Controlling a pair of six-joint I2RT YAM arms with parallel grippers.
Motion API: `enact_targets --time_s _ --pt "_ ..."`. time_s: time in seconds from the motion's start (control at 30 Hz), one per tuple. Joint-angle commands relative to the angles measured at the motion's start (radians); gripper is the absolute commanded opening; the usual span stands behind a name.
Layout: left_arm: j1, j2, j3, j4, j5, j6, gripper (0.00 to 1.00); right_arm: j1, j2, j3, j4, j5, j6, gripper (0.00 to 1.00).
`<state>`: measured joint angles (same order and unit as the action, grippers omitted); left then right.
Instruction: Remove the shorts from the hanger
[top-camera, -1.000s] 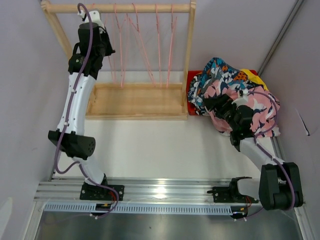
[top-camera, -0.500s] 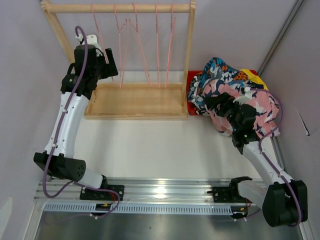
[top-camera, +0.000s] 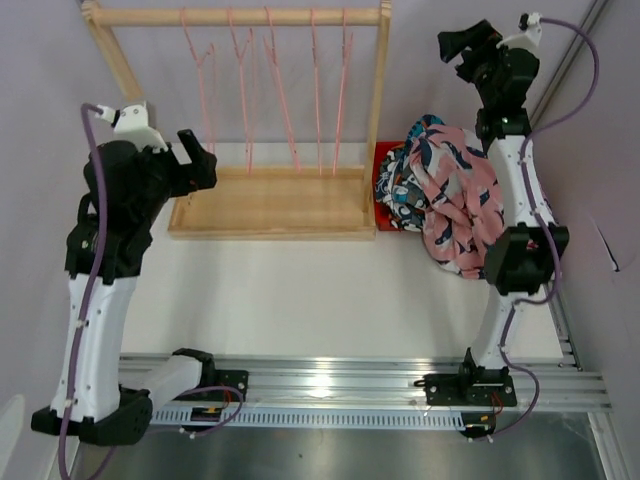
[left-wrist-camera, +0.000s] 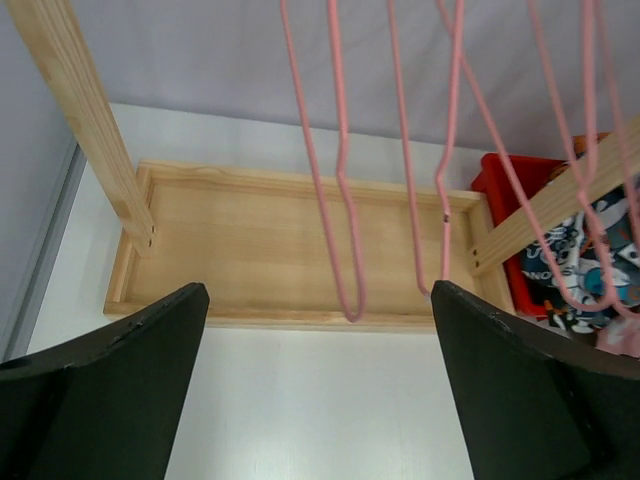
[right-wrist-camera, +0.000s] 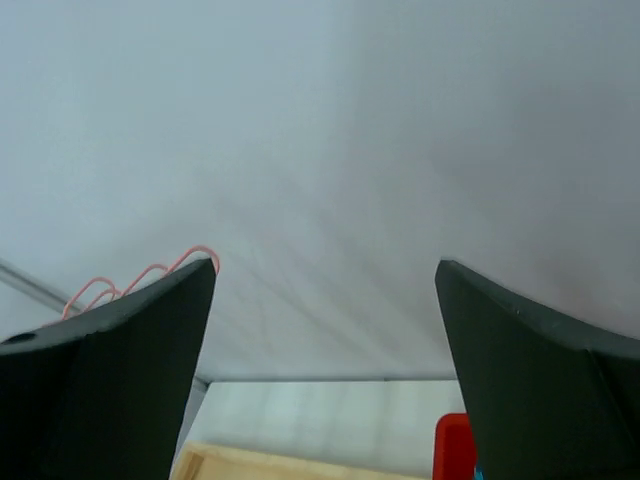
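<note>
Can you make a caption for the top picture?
Bare pink hangers on the wooden rack, shorts heaped over the red bin, left gripper and right gripper open.

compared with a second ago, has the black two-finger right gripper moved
Yes. The right gripper left the pile of patterned shorts and now sits further back, right of the wooden rack's post.

shorts (top-camera: 450, 195) heaped in red bin (top-camera: 382, 158) | hangers (top-camera: 270, 90) on rack (top-camera: 240, 16) | L hand (top-camera: 200, 160), R hand (top-camera: 465, 42) high

Shorts (top-camera: 440, 185) heaped in red bin (top-camera: 381, 158), pink pair (top-camera: 462, 215) atop blue patterned pair (top-camera: 402, 190)
</note>
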<state>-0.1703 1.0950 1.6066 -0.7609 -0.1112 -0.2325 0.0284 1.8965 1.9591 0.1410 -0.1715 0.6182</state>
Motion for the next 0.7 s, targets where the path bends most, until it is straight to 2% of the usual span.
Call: enact_targets --time_s 0.0,0.03,0.1,0.13,0.2,0.23,0.27,0.3,0.33,0.37,0.43,0.47,0.67 --pt "-0.008 -0.047 0.015 -0.029 0.065 -0.021 0.99 -0.009 0.313 0.403 -0.220 -0.040 0.071 0.99" --pt "-0.006 -0.061 0.024 -0.037 0.093 -0.024 0.99 -0.007 0.363 0.481 -0.365 -0.051 0.066 0.99" --pt "-0.015 -0.075 0.032 -0.054 0.107 -0.037 0.99 0.007 0.389 0.552 -0.482 -0.028 0.026 1.00" --pt "-0.020 -0.095 0.030 -0.058 0.137 -0.044 0.99 0.025 0.360 0.497 -0.560 0.065 -0.023 0.99" --pt "-0.037 -0.115 0.021 -0.067 0.143 -0.047 0.99 0.047 0.250 0.337 -0.574 0.220 -0.063 1.00" --pt "-0.040 -0.124 0.004 -0.067 0.145 -0.050 0.99 0.074 0.098 0.111 -0.523 0.380 -0.102 1.00" --pt "-0.046 -0.145 -0.003 -0.064 0.150 -0.051 0.99 0.088 0.011 -0.008 -0.490 0.455 -0.115 1.00" --pt "-0.047 -0.158 -0.010 -0.064 0.157 -0.053 0.99 0.099 -0.073 -0.123 -0.397 0.496 -0.126 1.00" --pt "-0.049 -0.165 -0.014 -0.064 0.166 -0.051 0.99 0.106 -0.238 -0.229 -0.370 0.519 -0.142 1.00" --pt "-0.052 -0.188 -0.017 -0.060 0.185 -0.050 0.99 0.117 -0.316 -0.388 -0.366 0.541 -0.141 0.99" --pt "-0.055 -0.211 -0.022 -0.045 0.199 -0.048 0.99 0.129 -0.469 -0.517 -0.376 0.503 -0.153 1.00" --pt "-0.055 -0.222 -0.027 -0.040 0.208 -0.041 0.99 0.155 -0.619 -0.617 -0.386 0.483 -0.167 1.00" --pt "-0.055 -0.285 -0.092 0.014 0.272 -0.045 0.99 0.292 -1.133 -0.831 -0.501 0.444 -0.172 1.00"
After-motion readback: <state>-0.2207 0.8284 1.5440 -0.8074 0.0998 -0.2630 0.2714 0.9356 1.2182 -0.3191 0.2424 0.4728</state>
